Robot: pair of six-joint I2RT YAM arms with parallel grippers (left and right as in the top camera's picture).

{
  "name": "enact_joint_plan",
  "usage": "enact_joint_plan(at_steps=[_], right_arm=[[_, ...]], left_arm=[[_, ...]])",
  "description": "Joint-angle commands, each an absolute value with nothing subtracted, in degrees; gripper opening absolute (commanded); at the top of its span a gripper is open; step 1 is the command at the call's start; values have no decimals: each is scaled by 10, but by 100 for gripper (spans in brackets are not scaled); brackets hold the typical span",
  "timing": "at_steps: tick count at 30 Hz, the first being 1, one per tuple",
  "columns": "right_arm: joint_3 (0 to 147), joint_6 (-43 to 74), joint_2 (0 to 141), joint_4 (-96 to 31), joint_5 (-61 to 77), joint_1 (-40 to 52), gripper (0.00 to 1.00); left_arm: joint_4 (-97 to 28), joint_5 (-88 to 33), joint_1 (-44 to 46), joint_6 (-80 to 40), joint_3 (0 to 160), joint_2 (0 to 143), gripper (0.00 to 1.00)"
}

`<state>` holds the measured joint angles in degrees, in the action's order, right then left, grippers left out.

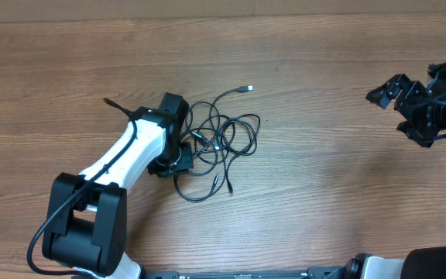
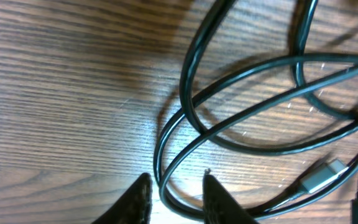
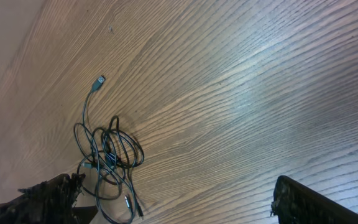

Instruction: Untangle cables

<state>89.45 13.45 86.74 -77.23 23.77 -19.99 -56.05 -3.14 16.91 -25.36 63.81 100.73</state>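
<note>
Table: a wooden table [image 1: 300, 201] with clear grain carries everything.

Cables: thin black cables [image 1: 221, 143] lie in one loose tangle of crossing loops on the table, a little to the 9 o'clock side of the middle in the overhead view.

Free end: one strand leaves the tangle toward 1 o'clock and ends in a small silver plug [image 1: 245, 89], which lies flat on the wood.

Second end: another strand ends at 6 o'clock of the tangle in a plug [image 1: 229, 187].

Left gripper: the left gripper [image 1: 186, 139] is at the 9 o'clock edge of the tangle and low over the table. In the left wrist view its two dark fingertips [image 2: 138, 200] stand a little apart. Two cable strands [image 2: 241, 93] run down into the gap between them. Bare wood shows beside the strands, so the jaws are not pressed together on them.

Near plug: a grey flat connector [image 2: 321, 177] lies at 3 o'clock of these fingertips.

Right gripper: the right gripper [image 1: 399, 108] hangs at the 3 o'clock side of the table, well apart from the tangle. Its jaws are spread wide and hold nothing.

Right wrist view: the tangle [image 3: 107, 155] is seen toward 9 o'clock, and its long strand with the plug [image 3: 98, 81] points to 12 o'clock.
</note>
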Motion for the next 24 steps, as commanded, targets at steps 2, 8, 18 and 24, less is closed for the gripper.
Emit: enact_joint_plan(at_steps=[2,8,18,24], right_arm=[[893,131,861,-772,241,-198,100],[893,131,861,-772,241,-198,100],[893,131,861,-770,241,-198,100],[893,131,861,-770,241,-198,100]], left_arm=[[-561,-25,173,-200,646,1011,37],[-540,-46,181,-144,619,1011,31],[-499,-20,206,-122,608,1011,33],[-497,17,205,-117,608,1011,35]])
